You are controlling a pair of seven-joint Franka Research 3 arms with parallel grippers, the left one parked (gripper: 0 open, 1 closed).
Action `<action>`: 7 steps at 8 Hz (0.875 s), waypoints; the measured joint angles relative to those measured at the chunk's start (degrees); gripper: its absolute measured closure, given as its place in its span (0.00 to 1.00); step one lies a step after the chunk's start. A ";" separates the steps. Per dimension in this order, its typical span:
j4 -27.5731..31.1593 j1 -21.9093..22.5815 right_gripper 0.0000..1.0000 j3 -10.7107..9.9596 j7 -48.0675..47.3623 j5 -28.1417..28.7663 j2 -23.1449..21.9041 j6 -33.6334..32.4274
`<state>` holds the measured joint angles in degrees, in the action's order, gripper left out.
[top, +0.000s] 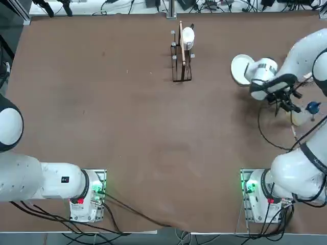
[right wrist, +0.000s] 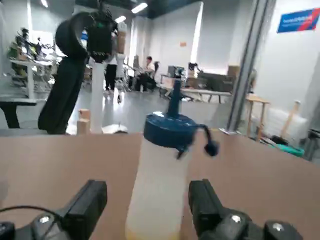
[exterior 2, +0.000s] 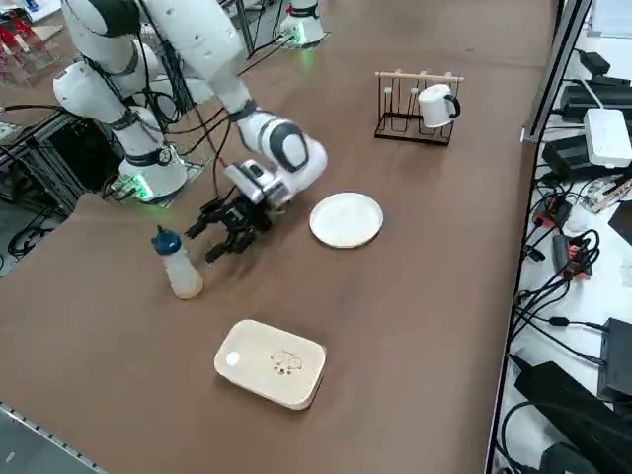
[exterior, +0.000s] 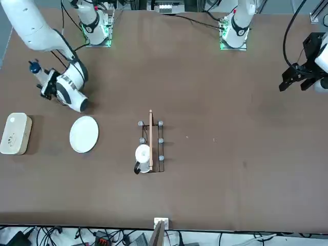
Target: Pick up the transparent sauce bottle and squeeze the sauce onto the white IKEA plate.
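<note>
The right gripper (exterior 2: 199,245) is opened wide and holds nothing; in the right wrist view, bare table shows between each of its two black fingers (right wrist: 90,206) and the transparent sauce bottle (right wrist: 159,185), which lines up with the gap and touches neither.

In the right side view, the bottle stands upright on the brown table (exterior 2: 395,326), just beside the fingertips, at about 8 o'clock from the gripper. The white IKEA plate (exterior 2: 346,219) lies farther off at 3 o'clock, flat and apart from both. From above, the bottle sits at about 4 o'clock from the gripper and the plate at about 10 o'clock, partly covered by the arm.

The front view gives the whole plate, with the cream block (exterior: 16,133) at 9 o'clock from it, yet the gripper and wrist hide part of the bottle there. The right side view reveals the small face-like print on that block, and it makes clear that the white item on the wire rack (exterior 2: 390,117), at 2 o'clock from the gripper, is a mug (exterior 2: 437,106) with a black handle; overhead, little more than a white round shows. Only the right wrist view brings out the blue cap's nozzle (right wrist: 175,97) and its dangling stopper (right wrist: 211,148), plus a seated person (right wrist: 149,70) in the room beyond.
</note>
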<state>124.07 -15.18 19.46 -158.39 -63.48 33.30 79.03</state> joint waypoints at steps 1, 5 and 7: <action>-3.80 0.17 0.00 3.54 0.93 4.26 -0.40 -2.18; -24.40 0.36 0.00 11.20 10.44 19.21 -1.02 -6.89; -33.78 0.34 0.00 11.84 22.73 28.07 -1.20 -7.53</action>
<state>90.29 -14.83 31.31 -135.67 -35.41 32.10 71.50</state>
